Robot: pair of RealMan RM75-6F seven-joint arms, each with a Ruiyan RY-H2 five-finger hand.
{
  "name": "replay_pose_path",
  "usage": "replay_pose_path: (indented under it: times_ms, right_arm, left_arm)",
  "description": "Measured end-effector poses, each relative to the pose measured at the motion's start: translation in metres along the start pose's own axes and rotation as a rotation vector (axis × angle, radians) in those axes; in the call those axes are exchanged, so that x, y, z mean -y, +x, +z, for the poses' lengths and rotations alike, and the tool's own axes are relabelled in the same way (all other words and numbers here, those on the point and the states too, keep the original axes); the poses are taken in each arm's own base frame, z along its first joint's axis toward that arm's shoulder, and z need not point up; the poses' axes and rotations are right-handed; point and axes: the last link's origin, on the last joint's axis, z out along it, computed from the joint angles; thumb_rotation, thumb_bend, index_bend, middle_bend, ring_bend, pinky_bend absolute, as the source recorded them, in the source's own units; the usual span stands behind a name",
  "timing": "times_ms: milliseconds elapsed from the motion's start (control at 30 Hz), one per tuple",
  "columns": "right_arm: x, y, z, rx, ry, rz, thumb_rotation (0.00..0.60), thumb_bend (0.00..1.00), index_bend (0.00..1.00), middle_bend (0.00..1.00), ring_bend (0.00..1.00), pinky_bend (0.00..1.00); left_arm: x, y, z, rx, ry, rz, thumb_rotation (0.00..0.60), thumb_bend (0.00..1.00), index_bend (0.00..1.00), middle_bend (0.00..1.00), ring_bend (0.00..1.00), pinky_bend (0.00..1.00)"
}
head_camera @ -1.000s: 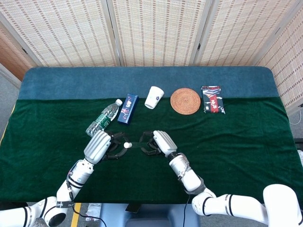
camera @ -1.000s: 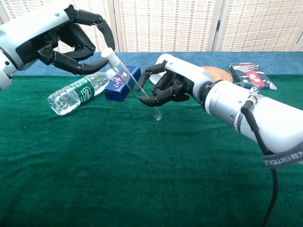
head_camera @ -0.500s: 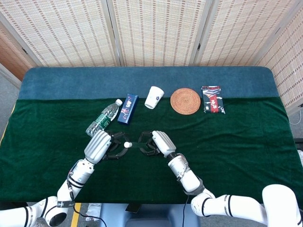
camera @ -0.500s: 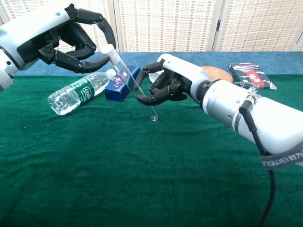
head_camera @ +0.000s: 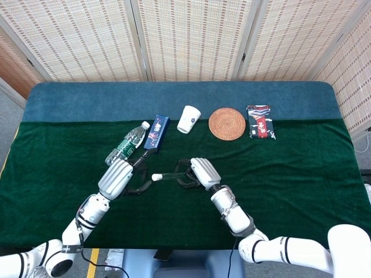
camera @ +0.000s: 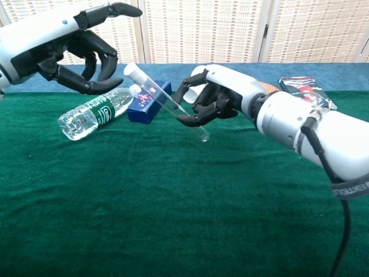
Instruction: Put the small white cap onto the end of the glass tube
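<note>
While the right hand (camera: 210,103) pinches the glass tube (camera: 167,101) below its middle, holding it tilted above the green tabletop (camera: 173,208), the small white cap (camera: 131,70) sits on the tube's upper end, pointing toward the left hand (camera: 75,49). That left hand hangs just beside the cap with its fingers spread and curved, holding nothing and clear of the cap. From above, the two hands face each other over the front half of the cloth, the tube (head_camera: 166,176) bridging most of the gap between them. Behind the left hand a clear water bottle (camera: 95,112) lies on its side, touching a small blue box (camera: 147,104). Further back lie a white paper cup (head_camera: 188,119), a round woven coaster (head_camera: 226,123) and a dark patterned packet (head_camera: 260,121).
</note>
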Motion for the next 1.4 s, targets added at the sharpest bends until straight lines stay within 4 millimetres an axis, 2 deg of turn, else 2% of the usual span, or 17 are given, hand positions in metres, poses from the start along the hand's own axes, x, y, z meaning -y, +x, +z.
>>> replay_pose_path:
  times_ms: [67,133,300,400,567,733,867,967,1067,1233,1300,1400]
  right_arm:
    - [-0.003,0.005,-0.002,-0.001,-0.009,-0.053,0.6,0.69,0.94,1.0,1.0,1.0]
    - [-0.007,0.009,-0.003,-0.001,-0.02,-0.119,0.6,0.69,0.94,1.0,1.0,1.0]
    - [-0.017,0.013,-0.004,0.002,-0.053,-0.304,0.6,0.69,0.93,1.0,1.0,1.0]
    - [-0.026,0.012,-0.004,0.009,-0.081,-0.417,0.6,0.69,0.88,1.0,1.0,1.0]
    - [-0.041,0.001,-0.002,0.023,-0.12,-0.554,0.6,0.69,0.7,1.0,1.0,1.0]
    - [-0.049,-0.011,-0.003,0.043,-0.141,-0.594,0.6,0.69,0.47,1.0,1.0,1.0]
    - [-0.053,-0.013,-0.006,0.051,-0.153,-0.605,0.6,0.67,0.31,1.0,1.0,1.0]
    - [-0.054,-0.012,-0.009,0.053,-0.157,-0.597,0.6,0.66,0.21,1.0,1.0,1.0]
    - [-0.052,-0.01,-0.012,0.06,-0.163,-0.561,0.6,0.66,0.16,1.0,1.0,1.0]
    - [-0.05,0.013,-0.025,0.017,-0.162,-0.514,0.6,0.66,0.16,0.99,1.0,1.0]
    - [-0.049,0.029,-0.033,-0.022,-0.154,-0.52,0.6,0.66,0.21,0.93,1.0,0.99]
    - [-0.049,0.059,-0.053,-0.098,-0.145,-0.549,0.6,0.66,0.28,0.76,0.9,0.85]
  left_arm:
    - [0.003,0.003,-0.003,0.017,0.003,0.041,0.6,0.37,0.0,0.35,0.17,0.3]
    - [0.006,0.005,-0.006,0.034,0.01,0.076,0.6,0.37,0.0,0.33,0.15,0.26]
    - [0.016,0.013,-0.012,0.059,0.051,0.151,0.6,0.37,0.04,0.31,0.12,0.2]
    - [0.019,0.016,-0.015,0.052,0.073,0.166,0.6,0.37,0.04,0.31,0.12,0.18]
    - [0.021,0.017,-0.019,0.05,0.089,0.168,0.6,0.36,0.04,0.31,0.12,0.17]
    - [0.023,0.015,-0.02,0.056,0.1,0.156,0.6,0.36,0.04,0.31,0.12,0.16]
    - [0.025,0.016,-0.022,0.051,0.105,0.159,0.6,0.36,0.04,0.31,0.12,0.16]
    - [0.026,0.017,-0.022,0.047,0.11,0.159,0.6,0.36,0.04,0.31,0.12,0.16]
    - [0.028,0.018,-0.024,0.055,0.122,0.148,0.6,0.36,0.05,0.3,0.12,0.16]
    - [0.037,0.025,-0.031,0.032,0.164,0.174,0.6,0.36,0.1,0.3,0.14,0.16]
    - [0.043,0.029,-0.037,0.016,0.198,0.203,0.6,0.36,0.11,0.3,0.14,0.16]
    - [0.058,0.041,-0.052,-0.009,0.287,0.244,0.6,0.36,0.13,0.3,0.14,0.15]
